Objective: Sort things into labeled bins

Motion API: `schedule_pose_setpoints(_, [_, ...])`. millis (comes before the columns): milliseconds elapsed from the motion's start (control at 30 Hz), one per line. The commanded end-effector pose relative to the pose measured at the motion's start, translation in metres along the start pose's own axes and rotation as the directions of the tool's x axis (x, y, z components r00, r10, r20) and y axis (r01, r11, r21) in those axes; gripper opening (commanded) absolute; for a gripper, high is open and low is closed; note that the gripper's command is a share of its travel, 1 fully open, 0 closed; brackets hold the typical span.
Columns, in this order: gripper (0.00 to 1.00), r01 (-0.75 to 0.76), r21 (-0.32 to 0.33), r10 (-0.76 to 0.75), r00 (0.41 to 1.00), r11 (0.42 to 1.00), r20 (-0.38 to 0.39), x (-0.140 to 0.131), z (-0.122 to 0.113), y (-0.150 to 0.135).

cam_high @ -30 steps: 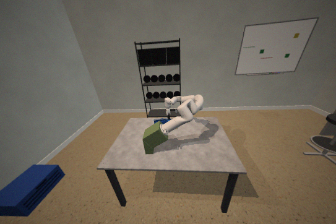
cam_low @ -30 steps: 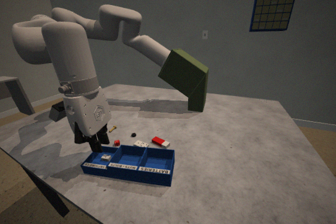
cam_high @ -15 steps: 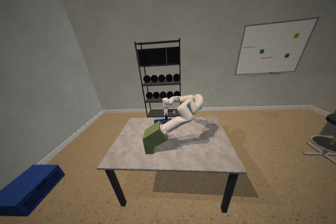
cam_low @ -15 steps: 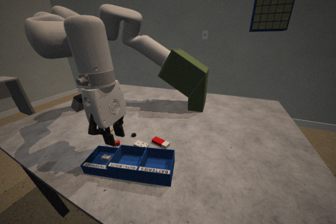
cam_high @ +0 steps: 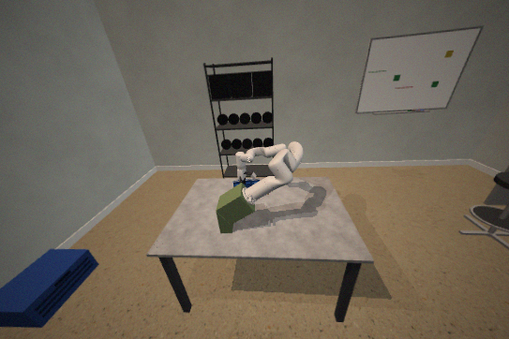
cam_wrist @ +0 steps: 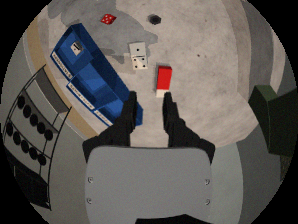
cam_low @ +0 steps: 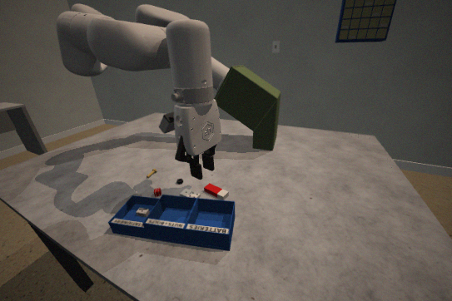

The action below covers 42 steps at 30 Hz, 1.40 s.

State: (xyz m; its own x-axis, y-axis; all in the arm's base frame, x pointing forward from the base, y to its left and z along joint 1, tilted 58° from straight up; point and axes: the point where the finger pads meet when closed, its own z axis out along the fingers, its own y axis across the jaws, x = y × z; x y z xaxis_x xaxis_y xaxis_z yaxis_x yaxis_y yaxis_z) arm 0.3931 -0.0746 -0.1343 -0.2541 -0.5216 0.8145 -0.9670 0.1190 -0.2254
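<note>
A blue bin (cam_low: 174, 220) with three compartments stands near the table's front; its labels read NUTS+BOLTS in the middle and BATTERIES on the right, and the left label is too small to read. A small pale thing (cam_low: 141, 211) lies in the left compartment. Behind the bin lie a red-and-white eraser (cam_low: 216, 190), a white domino (cam_low: 190, 194), a red die (cam_low: 156, 192), a black nut (cam_low: 179, 180) and a yellow bolt (cam_low: 151, 172). My gripper (cam_low: 201, 168) hangs above the table, open and empty. In the wrist view the eraser (cam_wrist: 164, 76) lies just ahead of the fingertips.
The arm's green base block (cam_low: 251, 106) stands behind the things at the table's middle. The bin runs along the left in the wrist view (cam_wrist: 87, 76). A shelf rack (cam_high: 240, 117) stands off the table beyond the far edge.
</note>
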Motion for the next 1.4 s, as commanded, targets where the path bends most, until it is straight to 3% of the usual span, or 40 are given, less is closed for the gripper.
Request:
schedule_pose_setpoints(0, [0.38,-0.008,0.007,0.008,1.0,1.0,0.002,-0.0184,-0.0031,0.0275])
schedule_pose_setpoints(1367, [0.38,-0.008,0.007,0.008,1.0,1.0,0.002,-0.0169,-0.0031,0.025])
